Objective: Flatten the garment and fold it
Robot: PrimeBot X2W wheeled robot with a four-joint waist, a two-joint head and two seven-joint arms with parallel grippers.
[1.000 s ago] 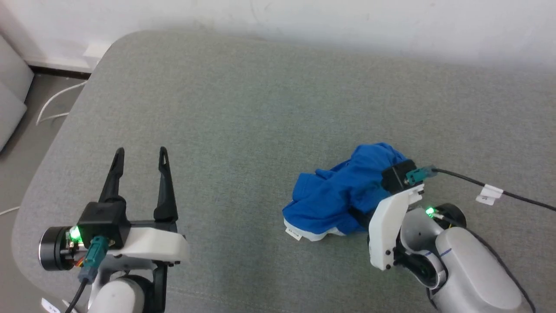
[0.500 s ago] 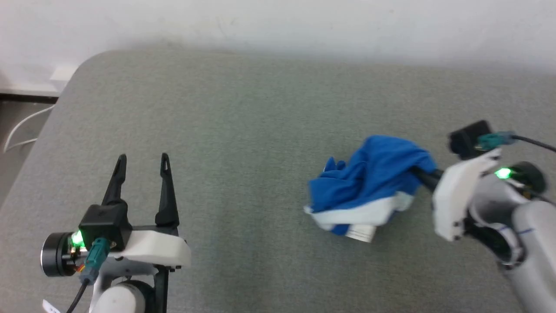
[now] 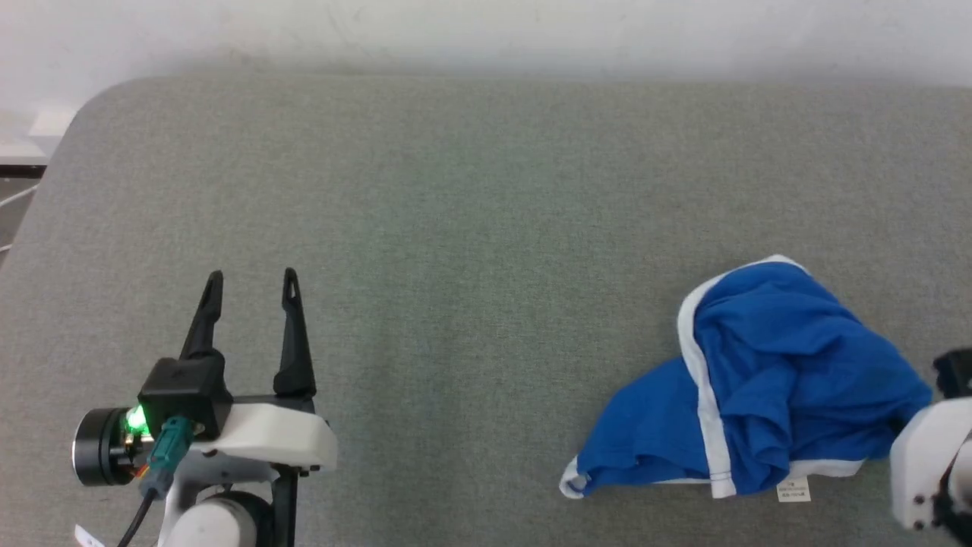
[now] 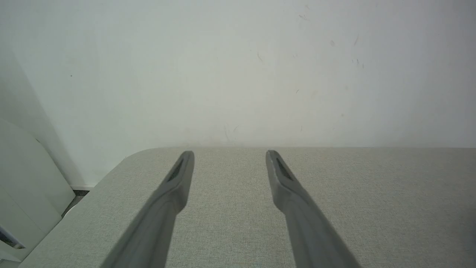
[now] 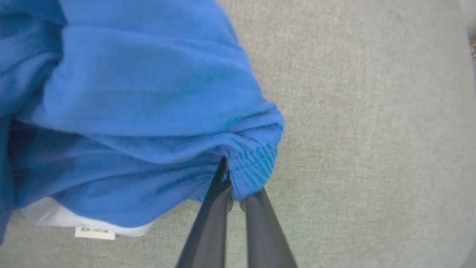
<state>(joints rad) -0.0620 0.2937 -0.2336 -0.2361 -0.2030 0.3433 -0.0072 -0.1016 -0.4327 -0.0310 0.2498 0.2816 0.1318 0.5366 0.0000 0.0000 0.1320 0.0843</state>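
The garment (image 3: 767, 380) is a pair of royal-blue shorts with white trim (image 3: 702, 380), lying crumpled and partly spread at the right of the grey padded surface. Its small white label (image 3: 793, 493) shows at the near edge. In the right wrist view my right gripper (image 5: 230, 175) is shut on the ribbed elastic edge of the garment (image 5: 141, 93), with the label (image 5: 95, 233) at lower left. Its white wrist housing (image 3: 923, 463) sits at the head view's right edge. My left gripper (image 3: 249, 281) stands open and holds nothing at the lower left, far from the garment, and its own wrist view shows it (image 4: 229, 154) above bare fabric.
The grey padded surface (image 3: 456, 228) runs back to a white wall (image 3: 486, 30). Its rounded left corner (image 3: 68, 121) drops to the floor. A pale grey piece of furniture (image 4: 22, 178) stands beyond that corner.
The camera has turned right. My right gripper has pulled the garment to the right and nearer, drawing the tight bunch out into a wider, flatter shape. The left gripper stays open.
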